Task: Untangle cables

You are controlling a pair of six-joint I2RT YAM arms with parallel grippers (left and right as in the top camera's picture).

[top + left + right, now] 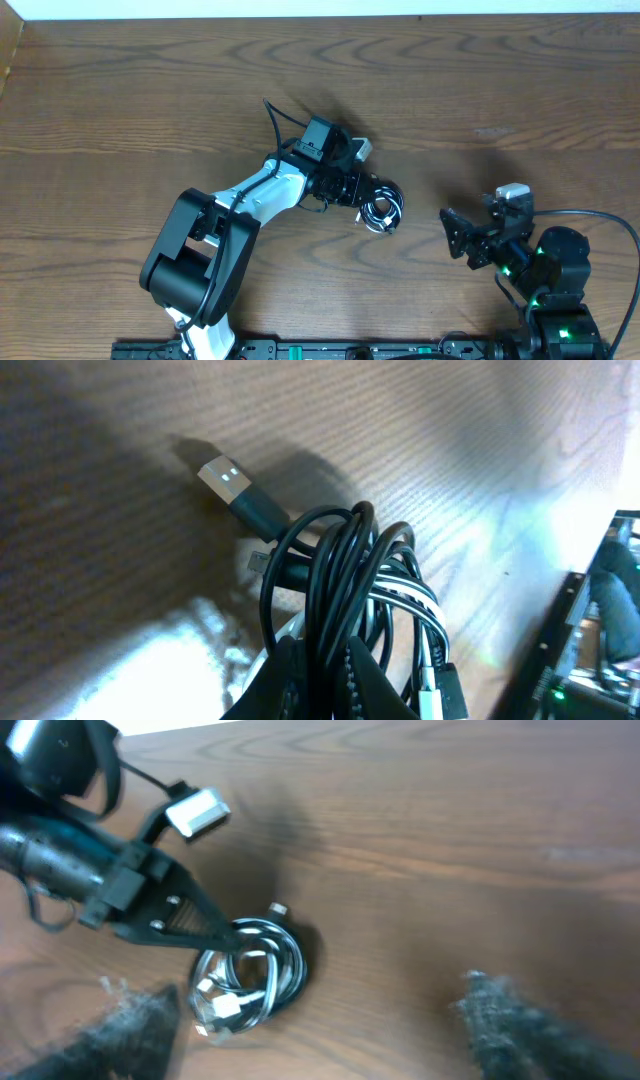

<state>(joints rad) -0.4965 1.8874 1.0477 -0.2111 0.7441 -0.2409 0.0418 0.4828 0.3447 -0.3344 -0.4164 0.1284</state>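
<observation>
The cables [382,209] are a small coiled bundle of thin black and white cords on the wooden table. My left gripper [372,199] is shut on several strands of the bundle; in the left wrist view the cords [350,590] pass between my closed fingers [328,680], and a black USB plug [235,488] sticks out to the upper left. The right wrist view shows the bundle [250,975] pinched by the left fingers [225,932]. My right gripper [455,233] is open and empty, to the right of the bundle, apart from it.
The wooden table [480,90] fills the view. The left arm [260,195] reaches in from the lower left. The right arm base [555,270] sits at the lower right. A black rail [350,350] runs along the front edge.
</observation>
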